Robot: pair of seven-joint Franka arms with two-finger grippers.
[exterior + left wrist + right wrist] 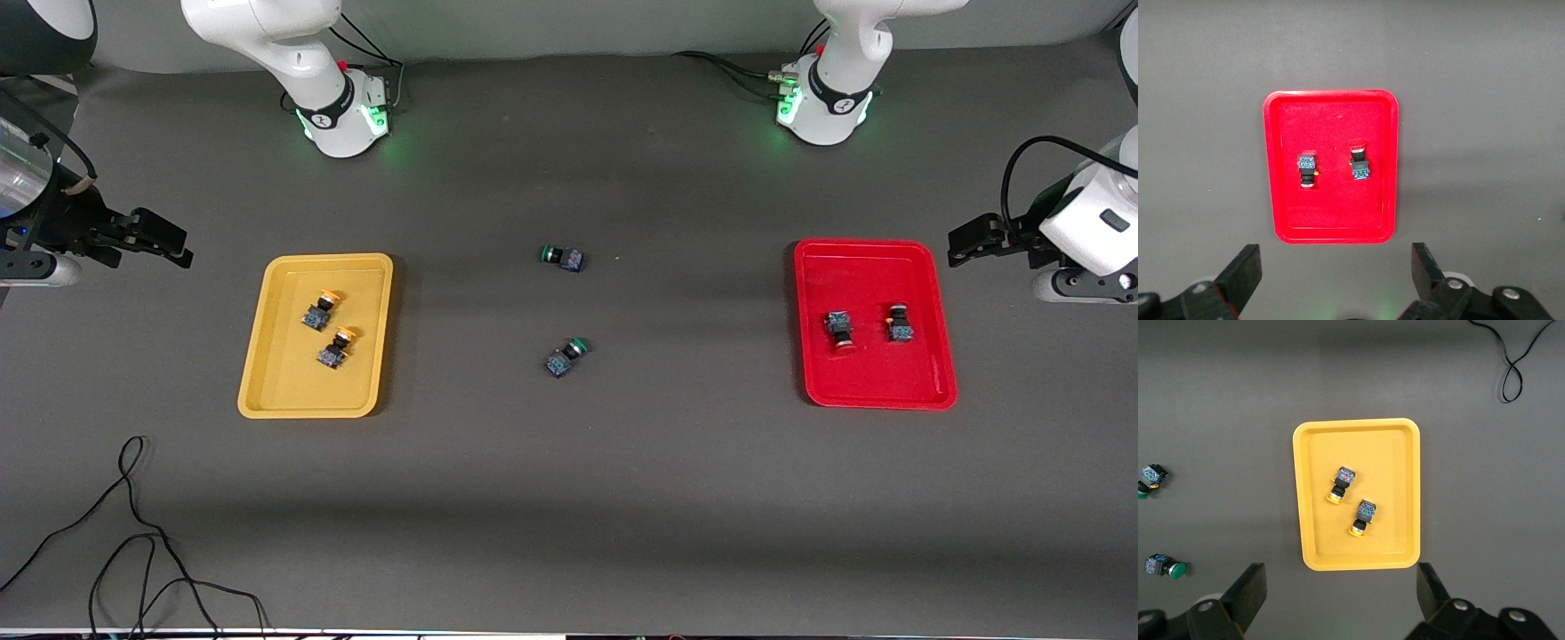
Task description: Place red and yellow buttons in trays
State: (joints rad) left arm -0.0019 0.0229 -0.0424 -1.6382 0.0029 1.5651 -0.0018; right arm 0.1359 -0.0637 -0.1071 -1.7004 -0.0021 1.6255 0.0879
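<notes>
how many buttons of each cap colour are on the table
yellow: 2, in the yellow tray
red: 2, in the red tray
green: 2, on the table between the trays
total: 6

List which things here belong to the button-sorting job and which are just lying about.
Job: yellow tray holding two yellow buttons; red tray holding two red buttons.

Lying about: two green buttons mid-table; black cable near the front camera.
</notes>
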